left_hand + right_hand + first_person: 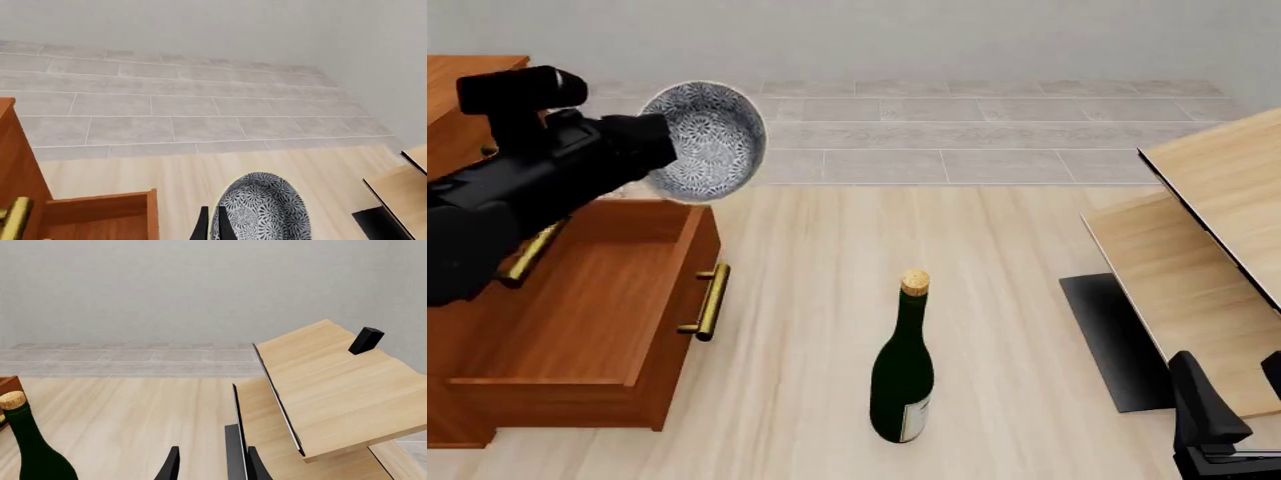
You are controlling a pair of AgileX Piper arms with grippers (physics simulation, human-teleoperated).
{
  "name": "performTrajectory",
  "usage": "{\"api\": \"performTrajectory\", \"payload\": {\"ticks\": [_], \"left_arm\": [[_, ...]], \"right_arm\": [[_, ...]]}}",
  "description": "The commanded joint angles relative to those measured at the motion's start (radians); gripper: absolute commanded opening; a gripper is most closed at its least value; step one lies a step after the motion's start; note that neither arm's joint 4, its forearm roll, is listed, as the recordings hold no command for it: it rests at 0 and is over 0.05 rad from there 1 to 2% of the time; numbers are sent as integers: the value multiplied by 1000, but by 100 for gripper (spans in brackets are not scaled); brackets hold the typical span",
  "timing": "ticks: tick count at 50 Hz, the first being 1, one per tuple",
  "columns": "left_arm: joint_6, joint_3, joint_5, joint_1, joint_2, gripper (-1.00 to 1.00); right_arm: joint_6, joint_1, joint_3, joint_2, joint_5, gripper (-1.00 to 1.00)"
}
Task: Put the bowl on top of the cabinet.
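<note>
We held bowl [705,140] clamped in left end effector [665,150], upper left of frame, above open drawer of cabinet [574,330]. Our judgement: carry further left over cabinet top, level bowl before release. Right end effector [210,462] idle, parted.

Bright, even, shadowless simulator light; sharp throughout, no glare

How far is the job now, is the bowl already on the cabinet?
Not yet. Done: the left gripper has the bowl lifted and tilted, above the cabinet's open drawer. Left: move it over the cabinet top and set it down. The right gripper is open, idle.
</note>
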Motion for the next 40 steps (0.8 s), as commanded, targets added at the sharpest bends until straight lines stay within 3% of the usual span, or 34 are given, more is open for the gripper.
{"api": "performTrajectory", "payload": {"ticks": [1,12,22,27,28,30,40], "left_arm": [[-50,-54,119,74,-115,-100],[-67,-146,237,138,-233,-100],[-37,-314,395,243,-271,-100],[-59,-369,457,248,-275,-100],[-48,-395,491,283,-267,-100],[-97,-412,519,287,-262,-100],[-121,-567,678,412,-247,-100]], "right_arm": [[0,0,0,0,0,100],[0,0,0,0,0,100],[0,0,0,0,0,100],[0,0,0,0,0,100],[0,0,0,0,0,100],[0,0,0,0,0,100],[0,0,0,0,0,100]]}}
